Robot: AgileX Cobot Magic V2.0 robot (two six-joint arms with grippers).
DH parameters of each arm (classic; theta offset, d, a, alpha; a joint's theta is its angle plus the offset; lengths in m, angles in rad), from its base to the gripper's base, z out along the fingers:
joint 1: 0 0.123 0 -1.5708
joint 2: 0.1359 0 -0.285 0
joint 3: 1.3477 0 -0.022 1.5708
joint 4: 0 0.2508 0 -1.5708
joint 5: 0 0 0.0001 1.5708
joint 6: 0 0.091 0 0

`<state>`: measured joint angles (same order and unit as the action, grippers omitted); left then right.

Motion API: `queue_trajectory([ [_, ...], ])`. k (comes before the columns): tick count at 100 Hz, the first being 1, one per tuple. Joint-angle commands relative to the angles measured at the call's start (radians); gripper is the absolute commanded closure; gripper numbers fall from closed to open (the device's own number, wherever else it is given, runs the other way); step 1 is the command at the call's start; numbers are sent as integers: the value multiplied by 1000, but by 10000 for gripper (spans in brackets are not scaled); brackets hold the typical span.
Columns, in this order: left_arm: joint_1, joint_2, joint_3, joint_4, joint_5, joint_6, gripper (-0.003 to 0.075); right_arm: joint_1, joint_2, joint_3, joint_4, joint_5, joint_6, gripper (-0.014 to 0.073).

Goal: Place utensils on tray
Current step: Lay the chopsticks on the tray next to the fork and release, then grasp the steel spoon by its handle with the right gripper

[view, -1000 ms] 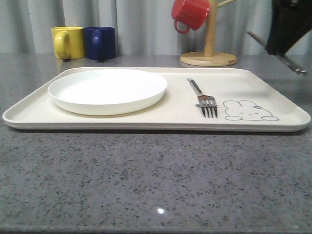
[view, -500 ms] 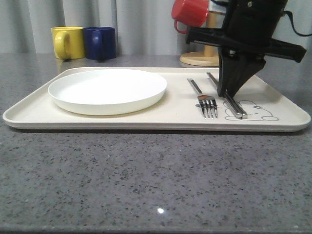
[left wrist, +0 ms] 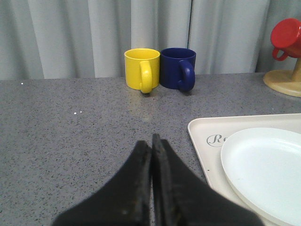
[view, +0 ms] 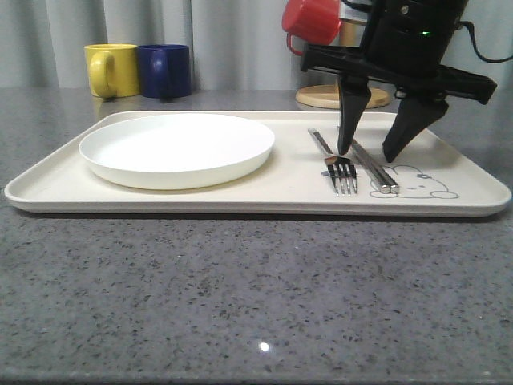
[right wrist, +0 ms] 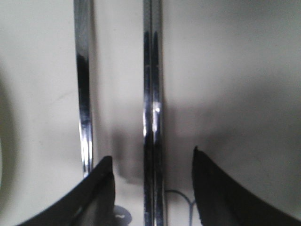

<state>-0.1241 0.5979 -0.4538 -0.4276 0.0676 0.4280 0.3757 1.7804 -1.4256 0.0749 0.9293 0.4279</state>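
The cream tray point(view: 449, 164) lies across the table, a grey rabbit drawing point(view: 417, 184) at its right end. A steel fork point(view: 335, 164) rests on it, and a pair of flat steel chopsticks point(view: 371, 166) lies just right of the fork. My right gripper point(view: 369, 150) hovers open just above the chopsticks, its fingers straddling them without touching. In the right wrist view the chopsticks point(right wrist: 153, 108) run between the open fingers of my right gripper point(right wrist: 153, 162), with the fork handle point(right wrist: 83, 94) beside them. My left gripper point(left wrist: 151, 141) is shut and empty above the bare table, left of the tray point(left wrist: 202, 136). The spoon is out of view.
A round white plate point(view: 176, 148) fills the tray's left half. A yellow mug point(view: 111, 70) and a blue mug point(view: 164, 70) stand at the back left. A wooden mug tree point(view: 343, 88) with a red mug point(view: 313, 22) stands behind the tray at the right.
My right arm came in from the right with the chopsticks, set them on the tray beside the fork, then opened its fingers and let them go.
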Motion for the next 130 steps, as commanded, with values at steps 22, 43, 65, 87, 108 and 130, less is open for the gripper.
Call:
queue_trajectory([
  [22, -3, 1, -28, -3, -78, 0, 738, -90, -186, -24, -117, 19, -95, 190],
  [43, -3, 1, -28, -3, -78, 0, 738, -302, -227, -24, -113, 107, -266, 190],
  [65, -3, 1, -28, -3, -78, 0, 738, -529, -219, -24, -62, 123, -475, 190],
  [87, -3, 1, -28, -3, -78, 0, 738, -634, -192, -24, -51, 92, -519, 190],
  [108, -3, 1, -28, -3, -78, 0, 738, -640, -131, -24, -49, 89, -534, 190],
  [130, -3, 1, -28, -3, -78, 0, 738, -640, -89, -24, -48, 76, -534, 191],
])
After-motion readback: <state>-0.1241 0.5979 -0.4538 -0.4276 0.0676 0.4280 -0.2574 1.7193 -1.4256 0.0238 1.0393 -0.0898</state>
